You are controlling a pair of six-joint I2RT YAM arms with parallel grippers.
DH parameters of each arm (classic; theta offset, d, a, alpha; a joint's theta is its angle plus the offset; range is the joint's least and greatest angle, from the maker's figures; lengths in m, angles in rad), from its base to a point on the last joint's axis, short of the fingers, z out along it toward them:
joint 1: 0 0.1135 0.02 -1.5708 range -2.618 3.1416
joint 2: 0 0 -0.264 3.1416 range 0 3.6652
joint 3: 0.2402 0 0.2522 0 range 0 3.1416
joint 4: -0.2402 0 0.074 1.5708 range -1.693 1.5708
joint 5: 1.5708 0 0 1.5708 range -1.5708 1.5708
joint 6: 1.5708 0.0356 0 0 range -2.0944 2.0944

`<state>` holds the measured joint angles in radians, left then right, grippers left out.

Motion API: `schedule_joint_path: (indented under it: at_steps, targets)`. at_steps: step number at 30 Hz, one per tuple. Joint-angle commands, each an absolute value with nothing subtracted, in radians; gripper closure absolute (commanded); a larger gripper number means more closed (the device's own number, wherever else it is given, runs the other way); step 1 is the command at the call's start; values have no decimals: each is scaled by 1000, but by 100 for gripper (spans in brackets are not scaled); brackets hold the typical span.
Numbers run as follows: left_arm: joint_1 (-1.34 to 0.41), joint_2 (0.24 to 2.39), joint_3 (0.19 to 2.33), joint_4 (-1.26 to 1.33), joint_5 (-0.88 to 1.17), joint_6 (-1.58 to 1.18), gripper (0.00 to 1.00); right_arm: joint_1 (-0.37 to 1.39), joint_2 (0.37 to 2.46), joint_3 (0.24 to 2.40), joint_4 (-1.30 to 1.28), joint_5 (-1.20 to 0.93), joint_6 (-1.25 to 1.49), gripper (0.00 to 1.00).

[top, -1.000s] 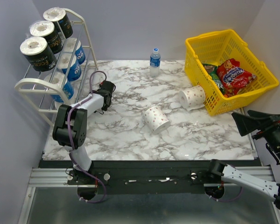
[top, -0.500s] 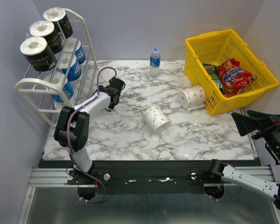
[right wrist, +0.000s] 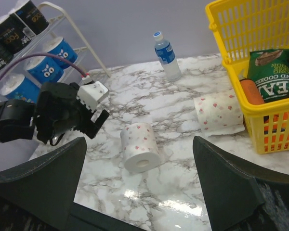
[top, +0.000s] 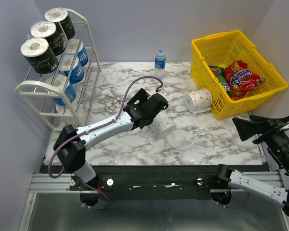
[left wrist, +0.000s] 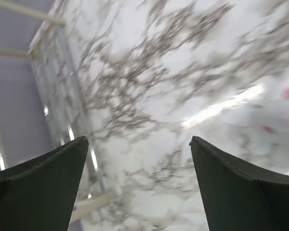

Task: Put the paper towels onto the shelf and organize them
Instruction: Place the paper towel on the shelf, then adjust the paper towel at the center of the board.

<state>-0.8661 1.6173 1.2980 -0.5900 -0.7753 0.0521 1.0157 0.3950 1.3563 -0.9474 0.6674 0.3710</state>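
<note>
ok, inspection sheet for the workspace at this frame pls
Surface: glossy marble table, some glare.
Job's things: shelf holds three black rolls on top, blue rolls beneath; near dotted roll lies mid-table, far dotted roll beside the basket.
Clutter: water bottle upright at the back; yellow basket with snack packets.
Grippers: left gripper open, beside the near dotted roll, not touching; right gripper open, empty.
Cables: purple cable loops over the left arm.
Surroundings: plain walls; nothing else seen.
</note>
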Motion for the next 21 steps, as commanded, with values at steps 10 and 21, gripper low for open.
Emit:
schedule_joint_path:
  at_steps: [10, 21]
  targets:
    - [-1196, 1765, 1307, -264, -884, 57, 12, 1022, 295, 1301, -907, 650, 324, 0]
    - [-1223, 1948, 1370, -296, -907, 29, 4, 1023, 210, 1273, -893, 706, 301, 0]
